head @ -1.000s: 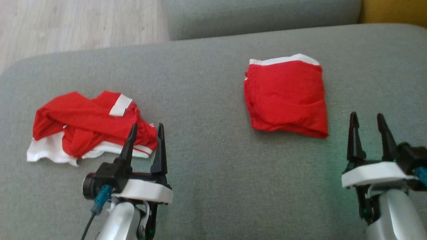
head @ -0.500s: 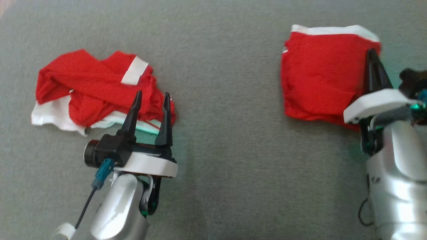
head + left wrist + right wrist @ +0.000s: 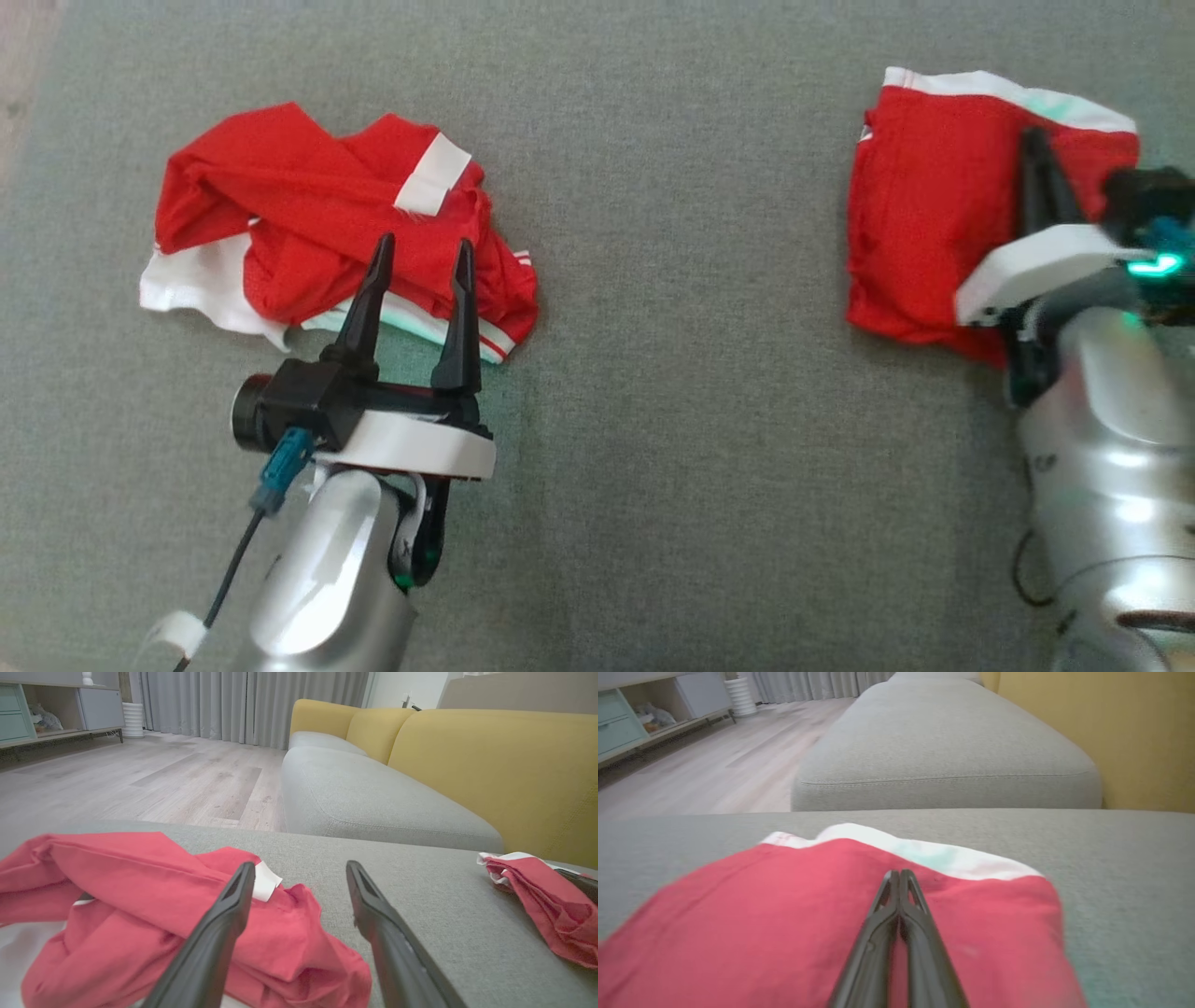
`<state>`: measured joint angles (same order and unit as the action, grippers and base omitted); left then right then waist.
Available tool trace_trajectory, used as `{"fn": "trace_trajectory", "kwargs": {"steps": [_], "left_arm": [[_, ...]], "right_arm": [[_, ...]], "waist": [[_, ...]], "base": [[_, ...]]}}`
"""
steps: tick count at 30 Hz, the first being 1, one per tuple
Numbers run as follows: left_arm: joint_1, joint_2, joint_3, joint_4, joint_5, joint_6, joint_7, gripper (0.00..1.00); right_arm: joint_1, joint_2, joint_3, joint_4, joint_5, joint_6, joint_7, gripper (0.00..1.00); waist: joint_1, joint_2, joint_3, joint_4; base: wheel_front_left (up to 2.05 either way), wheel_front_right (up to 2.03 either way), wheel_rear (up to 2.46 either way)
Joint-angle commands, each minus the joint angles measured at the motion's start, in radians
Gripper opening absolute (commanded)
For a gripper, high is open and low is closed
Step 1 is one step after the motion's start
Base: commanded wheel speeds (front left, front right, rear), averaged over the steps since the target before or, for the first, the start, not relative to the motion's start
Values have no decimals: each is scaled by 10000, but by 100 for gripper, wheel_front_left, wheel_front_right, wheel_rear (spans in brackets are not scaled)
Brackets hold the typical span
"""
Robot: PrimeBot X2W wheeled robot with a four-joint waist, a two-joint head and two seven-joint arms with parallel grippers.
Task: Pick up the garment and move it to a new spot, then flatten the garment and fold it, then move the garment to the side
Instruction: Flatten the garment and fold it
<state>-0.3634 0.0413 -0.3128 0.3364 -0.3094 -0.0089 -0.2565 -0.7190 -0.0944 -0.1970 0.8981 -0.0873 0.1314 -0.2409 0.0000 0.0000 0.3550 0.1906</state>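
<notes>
Grey cushion (image 3: pixel 653 420) is the work surface, w/ a 2nd cushion (image 3: pixel 364 798) beyond it, a yellow backrest (image 3: pixel 490 765) and wood floor (image 3: pixel 140 779) behind. Garments: 2, both red w/ white trim. Crumpled garment (image 3: pixel 317 215) sits at the robot's left, bunched in overlapping folds, white hem poking out at its left and near edges. Folded garment (image 3: pixel 924 215) lies well apart at the robot's right, a rough rectangle w/ a white band on the far edge. Grippers: 2. L gripper (image 3: pixel 425 245) has jaws wide apart and holds nothing, tips over the near-right edge of the crumpled garment. R gripper (image 3: pixel 1032 140) has fingers pressed together, over the right part of the folded garment; no cloth is nipped at the tips, but can't tell if they rest on top or not. Handling, my guess: thin knit, light, floppy, zero stiffness, so it'll drape when lifted, and a fold will spill if only one layer is taken. Prob. clings to the woven cushion, so dragging may ruck it. Folded garment: pinch thru all layers at an edge or corner. Crumpled garment: take a raised ridge or the white hem, where cloth stands proud.
</notes>
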Motion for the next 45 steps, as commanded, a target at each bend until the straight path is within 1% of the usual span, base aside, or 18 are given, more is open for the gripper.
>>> {"fn": "trace_trajectory", "kwargs": {"steps": [1,2,3,5,9,13,17,19,20,24,27,31,34,35,36,37,41,45], "left_arm": [[-85,89,352,-276,9,34,-53,100],[-80,89,337,-286,-9,39,-53,100],[-79,89,291,-308,-53,65,-53,100],[-83,89,226,-330,-93,89,-53,100],[-94,89,134,-351,-121,122,-53,100],[-62,89,135,-282,-129,144,-53,100],[12,89,200,-227,-95,133,-53,100],[86,89,270,-230,-74,107,-53,100],[182,89,365,-251,-73,106,-53,100],[395,89,497,-278,-94,95,-53,100],[586,89,508,-361,-125,-43,-53,100],[863,89,540,-381,-81,-21,-53,100],[1015,89,580,-394,-84,41,-53,100],[1068,89,598,-407,-81,60,-53,100],[1122,89,613,-421,-77,70,-53,100],[1183,89,627,-427,-72,73,-53,100],[1390,89,687,-376,-28,69,-53,100],[1416,89,701,-336,-10,48,-53,100]], "right_arm": [[-332,316,454,-203,87,-7,-137,0],[-374,358,669,-187,175,-7,-160,0],[-400,410,1161,-82,352,-7,-184,0],[-400,431,1731,131,578,-7,-193,0],[-331,438,2902,1024,1152,-7,51,0],[-319,439,3282,1564,1620,-7,46,0],[-242,440,3291,1440,2053,-7,-117,0],[-99,440,3133,1127,2091,-7,-182,0],[170,441,2917,460,2196,-7,-199,0],[1125,441,2455,-1281,2282,-7,-204,0],[1927,441,2309,-2441,2272,-7,-206,0],[2975,441,2032,-3585,2406,-7,-206,0],[3724,441,1854,-4196,2616,-7,-207,0],[3955,441,1830,-4378,2657,-7,-207,17],[4179,441,1803,-4564,2648,-7,-207,78],[4400,441,1788,-4713,2664,-7,-207,100],[5043,442,1839,-5065,2837,-7,-207,100],[5207,442,1791,-5188,2849,-7,-208,100]], "waist": [[0,0,-118,-37],[0,0,-150,-43],[0,0,-202,-46],[0,0,-213,-34],[0,0,-213,-48],[0,0,-368,-152],[0,0,-597,-338],[0,0,-808,-505],[0,0,-1017,-674],[0,0,-1452,-1037],[0,0,-1744,-1343],[0,0,-2078,-1660],[0,0,-2234,-1827],[0,0,-2266,-1878],[0,0,-2290,-1917],[0,0,-2319,-1951],[0,0,-2377,-2033],[0,0,-2365,-2012]], "base": [[0,0,0],[0,0,0],[0,0,0],[0,0,0],[0,0,0],[0,0,0],[0,0,0],[0,0,0],[0,0,0],[0,0,0],[0,0,0],[0,0,0],[0,0,0],[0,0,0],[0,0,0],[0,0,0],[0,0,0],[0,0,0]]}}
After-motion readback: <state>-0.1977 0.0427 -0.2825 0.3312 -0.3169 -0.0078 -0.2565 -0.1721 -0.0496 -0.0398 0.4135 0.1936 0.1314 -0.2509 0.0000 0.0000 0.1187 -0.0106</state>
